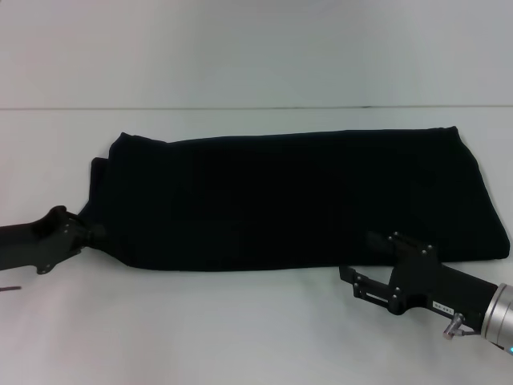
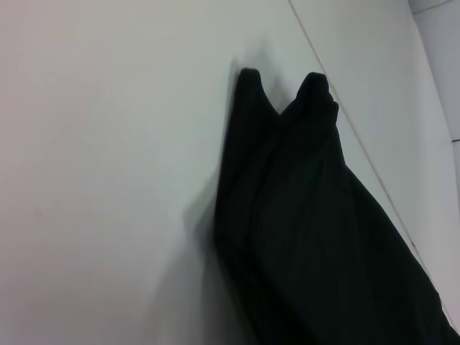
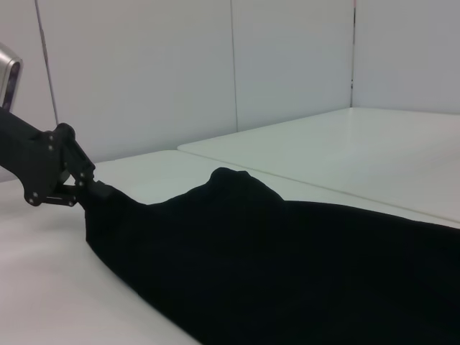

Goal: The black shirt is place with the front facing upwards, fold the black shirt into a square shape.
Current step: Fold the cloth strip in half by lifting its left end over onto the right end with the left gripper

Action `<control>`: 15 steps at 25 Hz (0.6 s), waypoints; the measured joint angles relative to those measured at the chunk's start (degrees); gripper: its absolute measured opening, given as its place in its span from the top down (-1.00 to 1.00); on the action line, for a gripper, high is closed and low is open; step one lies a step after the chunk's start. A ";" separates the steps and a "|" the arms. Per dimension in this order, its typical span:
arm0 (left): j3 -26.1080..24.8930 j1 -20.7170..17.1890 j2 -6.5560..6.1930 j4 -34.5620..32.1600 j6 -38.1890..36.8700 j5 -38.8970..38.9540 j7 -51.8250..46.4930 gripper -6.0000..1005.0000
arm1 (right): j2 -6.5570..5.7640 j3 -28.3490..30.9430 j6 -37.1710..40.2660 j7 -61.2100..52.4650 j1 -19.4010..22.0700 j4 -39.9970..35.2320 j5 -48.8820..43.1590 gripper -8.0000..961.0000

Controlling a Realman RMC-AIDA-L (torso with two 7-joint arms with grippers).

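The black shirt (image 1: 296,196) lies folded into a long band across the white table, with no lettering showing. My left gripper (image 1: 94,233) is at the band's near left corner and is shut on it; the cloth is drawn to a point there. The right wrist view shows this grip from afar, the left gripper (image 3: 88,188) holding the shirt (image 3: 287,266) slightly raised. My right gripper (image 1: 370,241) is at the band's near edge, toward the right end, its tip merging with the dark cloth. The left wrist view shows the shirt's end (image 2: 309,215) close up.
The white table (image 1: 240,329) spreads around the shirt, with bare surface in front and behind. A seam line (image 1: 256,107) runs across the table behind the shirt. White wall panels (image 3: 287,65) stand beyond the table.
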State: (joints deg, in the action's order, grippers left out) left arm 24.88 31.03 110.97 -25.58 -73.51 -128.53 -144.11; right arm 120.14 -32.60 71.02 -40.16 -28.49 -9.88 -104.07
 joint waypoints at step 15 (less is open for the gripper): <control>-3.96 -2.85 -3.76 -2.41 0.37 -0.64 -1.05 0.92 | 0.00 0.59 0.80 -0.17 -0.18 -0.05 0.47 -0.63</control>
State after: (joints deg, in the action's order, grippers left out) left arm 20.92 28.17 107.21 -27.99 -73.14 -129.17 -145.16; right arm 120.14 -32.01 71.82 -40.33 -28.67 -9.93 -103.60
